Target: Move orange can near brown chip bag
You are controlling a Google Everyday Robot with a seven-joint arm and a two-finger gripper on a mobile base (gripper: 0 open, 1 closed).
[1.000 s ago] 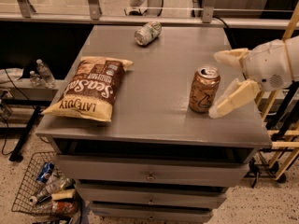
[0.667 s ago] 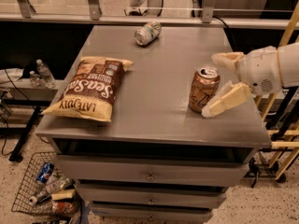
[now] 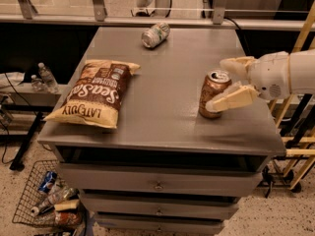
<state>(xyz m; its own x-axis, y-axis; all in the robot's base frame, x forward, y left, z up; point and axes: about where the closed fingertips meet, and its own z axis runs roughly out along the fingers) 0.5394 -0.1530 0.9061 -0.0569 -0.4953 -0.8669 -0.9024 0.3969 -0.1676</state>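
The orange can (image 3: 212, 93) stands upright on the right side of the grey cabinet top (image 3: 162, 77). My gripper (image 3: 224, 82) reaches in from the right, open, with one cream finger behind the can's top and the other in front of its lower body, straddling it. The brown chip bag (image 3: 96, 93) lies flat on the left side of the top, well apart from the can.
A silver-green can (image 3: 155, 34) lies on its side at the back of the top. A wire basket (image 3: 47, 200) with bottles sits on the floor at the lower left. Wooden posts (image 3: 298, 73) stand at the right. Drawers front the cabinet below.
My gripper has moved left, closing in around the orange can. The can and the bag have stayed in place.
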